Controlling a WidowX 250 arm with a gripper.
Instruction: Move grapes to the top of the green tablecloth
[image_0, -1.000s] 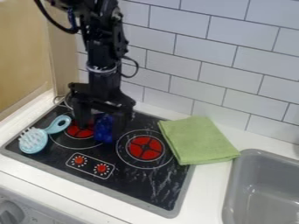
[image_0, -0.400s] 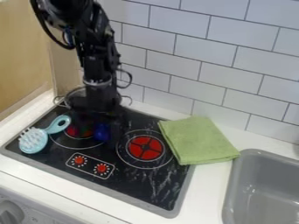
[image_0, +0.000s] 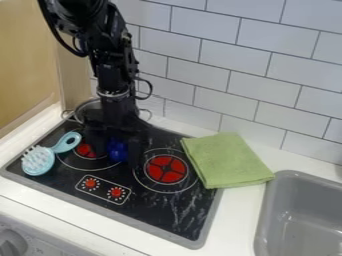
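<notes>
And here's the black two-finger gripper (image_0: 117, 157), spread wide astride the shiny blue plastic grapes (image_0: 117, 150), needing a low, centred, gentle squeeze before lifting!

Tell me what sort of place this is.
Likely a toy kitchen or small kitchenette: a black cooktop with red burner markings, a grey rectangular sink and white wall tiles.
</notes>
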